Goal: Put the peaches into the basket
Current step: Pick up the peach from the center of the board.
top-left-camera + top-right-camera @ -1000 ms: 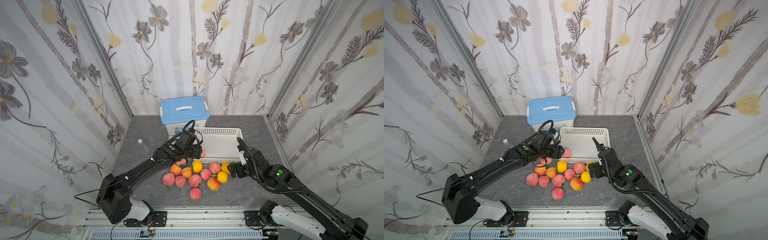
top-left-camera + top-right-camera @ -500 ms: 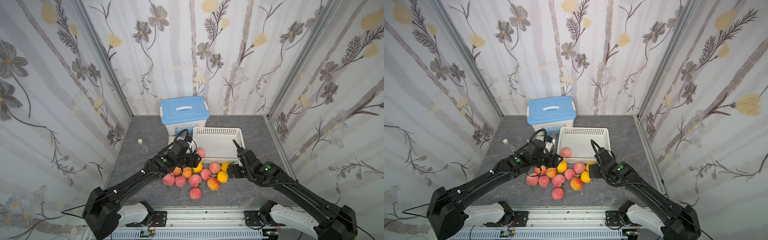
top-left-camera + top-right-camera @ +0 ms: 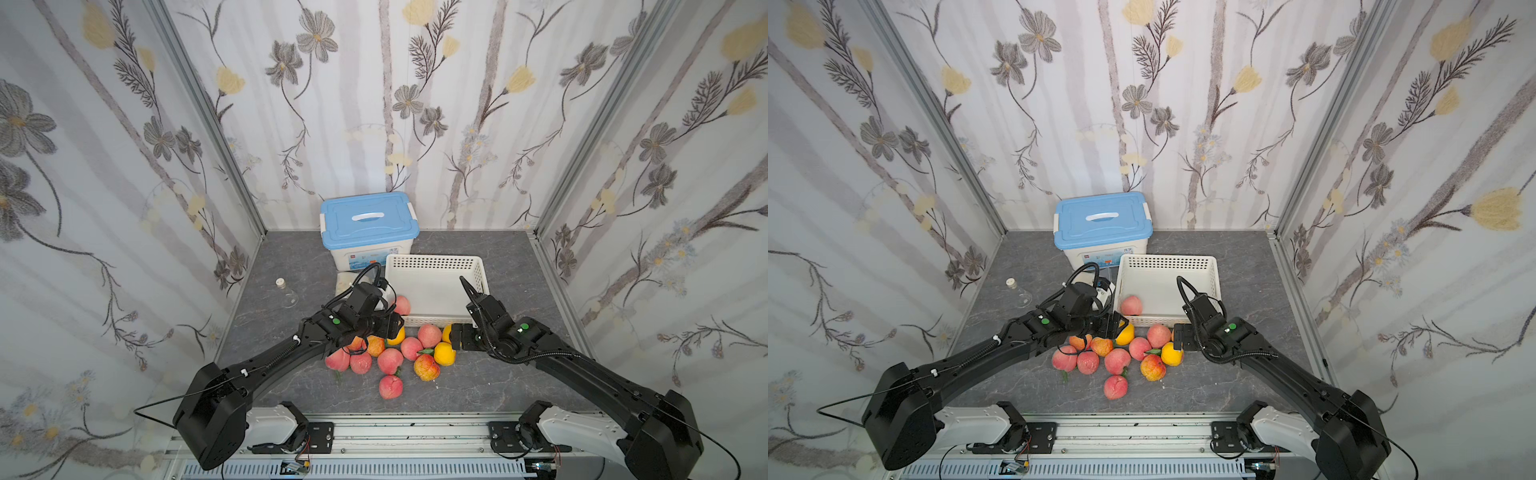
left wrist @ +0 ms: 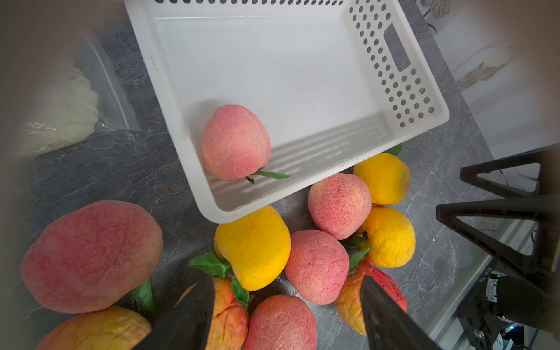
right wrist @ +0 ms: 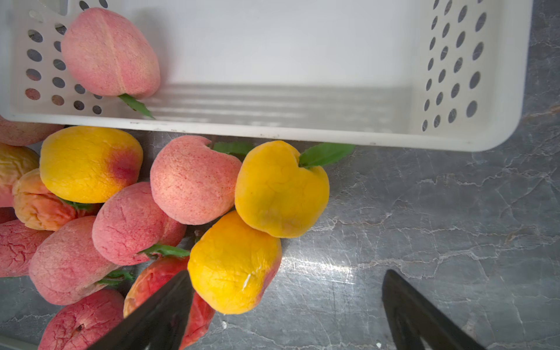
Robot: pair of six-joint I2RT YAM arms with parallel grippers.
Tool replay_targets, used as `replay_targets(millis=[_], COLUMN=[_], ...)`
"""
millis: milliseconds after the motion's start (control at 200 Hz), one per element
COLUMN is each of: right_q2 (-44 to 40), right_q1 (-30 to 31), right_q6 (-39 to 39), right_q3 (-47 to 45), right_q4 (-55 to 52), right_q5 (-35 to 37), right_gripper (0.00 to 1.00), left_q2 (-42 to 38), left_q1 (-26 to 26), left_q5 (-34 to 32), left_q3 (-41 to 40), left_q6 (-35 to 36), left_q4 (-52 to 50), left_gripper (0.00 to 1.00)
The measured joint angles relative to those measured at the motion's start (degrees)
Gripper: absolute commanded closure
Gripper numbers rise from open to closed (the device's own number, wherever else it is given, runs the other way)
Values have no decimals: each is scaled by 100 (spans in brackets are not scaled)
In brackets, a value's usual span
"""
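blue-lidded box [image 3: 368, 232]: near back wall; glass flask [image 3: 286, 294]: apart, upright; plastic bag [image 4: 60, 118]: fronting box

We note both top views hang high at the robot's end, looking steeply down over the whole worktop [image 3: 469, 386] and walls [image 3: 374, 104]. Wrist views sit close above, facing down; both share the peaches [image 4: 253, 247] against the near rim of the basket [image 4: 288, 75].

Both matte-black arms [image 3: 274, 359] show green dot markings [image 3: 333, 320], looping black cables [image 3: 365, 270], white bases [image 3: 270, 424] and flat black-fingered pincers [image 5: 288, 272].
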Motion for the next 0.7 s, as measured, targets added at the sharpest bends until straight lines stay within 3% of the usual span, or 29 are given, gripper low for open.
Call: replay_targets(millis=[699], right_q2=[800], right_q1=[-468], right_q6=[404], right_q3=[-411], right_q4=[1274], right_q5=[-291], right_gripper=[12], left_q2=[66], left_q1=[0], left_q5=[79], left_q3=[105], left_q6=[70], left_q4=[-2], left_gripper=[22])
